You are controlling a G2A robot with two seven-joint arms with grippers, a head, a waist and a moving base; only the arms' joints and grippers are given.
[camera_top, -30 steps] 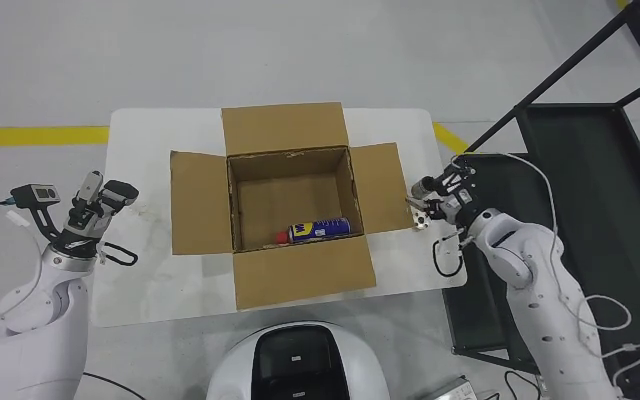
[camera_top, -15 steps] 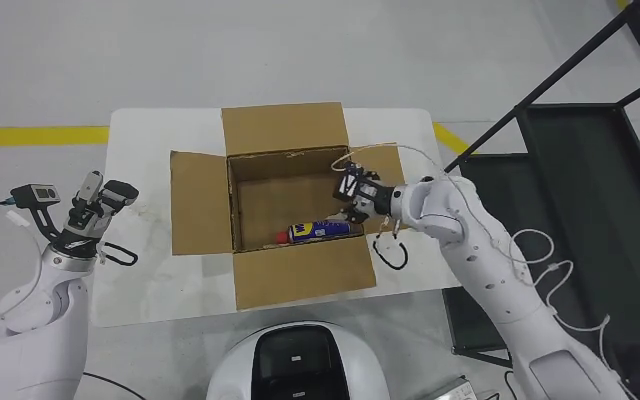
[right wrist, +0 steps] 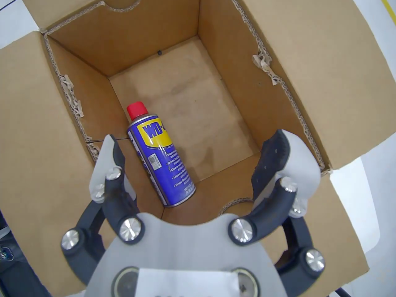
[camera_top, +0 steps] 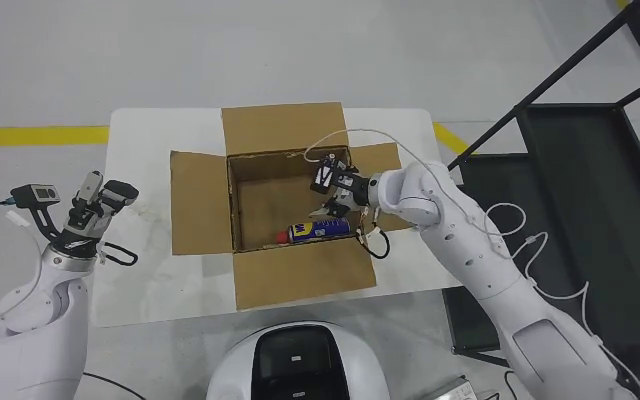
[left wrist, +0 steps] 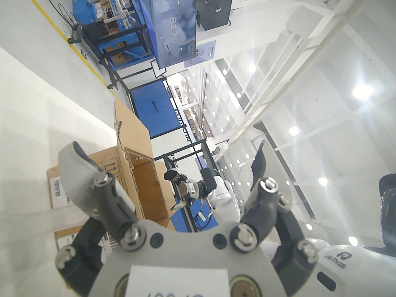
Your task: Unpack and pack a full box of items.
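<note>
An open cardboard box [camera_top: 285,128] stands in the middle of the white table [camera_top: 150,290], all its flaps folded out. On its floor, along the near wall, lies a blue spray can [camera_top: 320,230] with a red cap. My right gripper [camera_top: 327,185] hangs open over the box's right half, above the can and not touching it. The right wrist view looks down into the box [right wrist: 173,13]: the can [right wrist: 159,156] lies close to one finger of the open right gripper [right wrist: 193,143]. My left gripper [camera_top: 100,195] is open and empty at the table's left edge, also seen as left gripper [left wrist: 164,156].
A black metal rack [camera_top: 570,180] stands close to the table's right side. A yellow floor line [camera_top: 50,133] runs under the table. In the left wrist view, the box [left wrist: 136,156] stands ahead with the right gripper [left wrist: 182,187] above it.
My right arm swung from the table's right edge leftward over the box's right flap and now hangs above the box's inside. The left arm and the can stayed put.
</note>
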